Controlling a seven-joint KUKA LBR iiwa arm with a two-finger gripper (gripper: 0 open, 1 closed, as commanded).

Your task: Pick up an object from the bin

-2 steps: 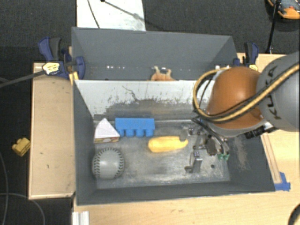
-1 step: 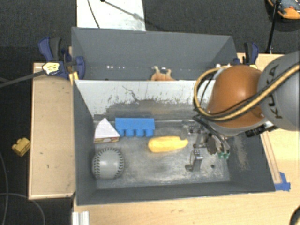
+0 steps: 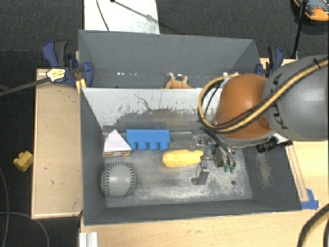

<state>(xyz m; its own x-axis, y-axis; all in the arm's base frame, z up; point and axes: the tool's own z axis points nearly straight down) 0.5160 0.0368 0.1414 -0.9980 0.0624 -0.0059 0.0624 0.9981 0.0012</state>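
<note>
a yellow oblong toy [image 3: 180,159] is laid centrally; the gripper [image 3: 201,170] is held low at its right end, whether open or closed cannot be told.

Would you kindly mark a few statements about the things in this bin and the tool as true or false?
1. The grey ball lies near the lower-left corner of the bin. True.
2. The blue block lies right of the yellow oblong thing. False: it lies up and left of it, beside the white wedge.
3. The tool is at the right end of the yellow oblong thing. True.
4. The tool is above the grey ball. False: the ball lies far to its left.
</note>
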